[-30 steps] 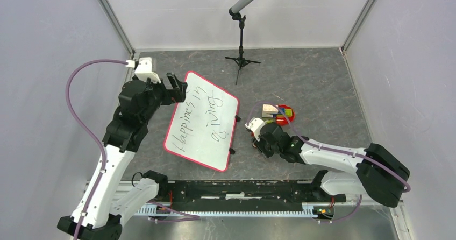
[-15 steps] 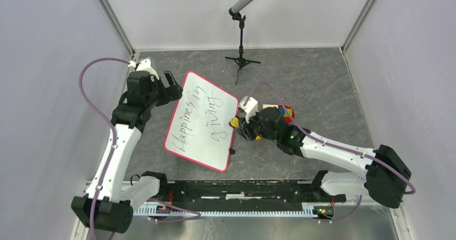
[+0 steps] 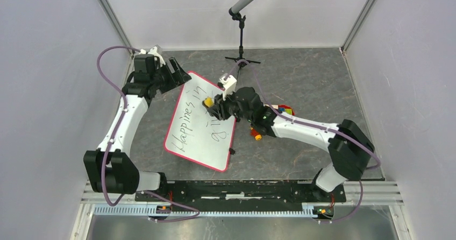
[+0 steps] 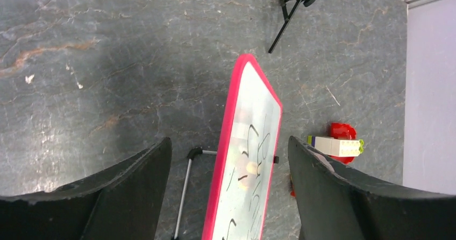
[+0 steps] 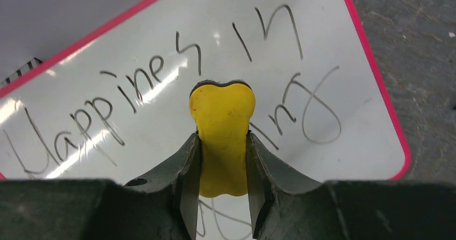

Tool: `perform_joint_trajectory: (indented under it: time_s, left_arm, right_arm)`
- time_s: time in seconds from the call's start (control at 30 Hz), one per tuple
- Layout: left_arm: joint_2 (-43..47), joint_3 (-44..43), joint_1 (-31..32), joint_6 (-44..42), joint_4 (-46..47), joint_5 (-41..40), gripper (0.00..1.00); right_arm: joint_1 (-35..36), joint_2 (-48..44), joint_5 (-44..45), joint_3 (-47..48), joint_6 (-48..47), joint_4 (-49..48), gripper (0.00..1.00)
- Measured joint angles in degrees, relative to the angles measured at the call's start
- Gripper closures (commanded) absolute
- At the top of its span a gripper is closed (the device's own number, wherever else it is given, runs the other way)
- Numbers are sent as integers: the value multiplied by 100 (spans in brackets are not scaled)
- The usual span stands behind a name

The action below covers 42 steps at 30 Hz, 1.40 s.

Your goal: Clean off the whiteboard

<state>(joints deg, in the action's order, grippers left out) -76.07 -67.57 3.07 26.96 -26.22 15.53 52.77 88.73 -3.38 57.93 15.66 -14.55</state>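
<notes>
The step in hand is bringing the eraser to the writing; no wiping shows yet, since every letter of the black handwriting (image 5: 140, 84) is whole. The large white rectangular whiteboard with a thin red-pink frame (image 3: 207, 143) sits left of centre on the grey stone-patterned tabletop (image 3: 312, 78). It is skewed, with one corner pointing far and left, and the left wrist view shows a thin metal leg beneath it, so it seems propped rather than flat.

The right tool (image 3: 214, 106) is closed firmly on a small yellow eraser with a dark felt edge (image 5: 222, 121), one finger pressed to each side. It is poised over the far half of the board, between the two lines of writing. Whether the felt already touches the surface I cannot tell.

The left tool (image 3: 177, 74) is spread wide and holds nothing. Its fingers straddle the board's far left corner, with the frame edge between them and apparently clear of both.

The next move probably calls for the left tool to close on that corner and steady the board. The right tool should then press the felt flat and sweep along the words.

The right arm reaches long and low from the near right, elbow bent and wrist turned left. The left arm stretches up the left side to the far corner.
</notes>
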Motion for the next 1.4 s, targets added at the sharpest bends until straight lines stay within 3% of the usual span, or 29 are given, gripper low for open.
perform_joint_trajectory:
  time_s: [0.43,0.53,0.67,0.77,1.0,1.4]
  left_arm:
    - [-612,-157,-125,-4,455,498,47]
    - [-678,-103,-142,0,612,660,49]
    - [-682,-13,-151,-2,699,756,51]
    - [-682,39,-162,-4,726,765,58]
    - [-682,103,-177,-4,754,817,60]
    - [-673,144,-177,-7,778,870,64]
  right_arm:
    - [0,1502,-131,1812,258,-144,84]
    - [0,1781,-216,2124,304,-122,83]
    - [0,2031,-278,2330,382,-120,67]
    - [0,2159,-313,2365,435,-120,53]
    - [0,2197,-304,2371,439,-79,35]
    - [0,2197,-330,2374,328,-79,42]
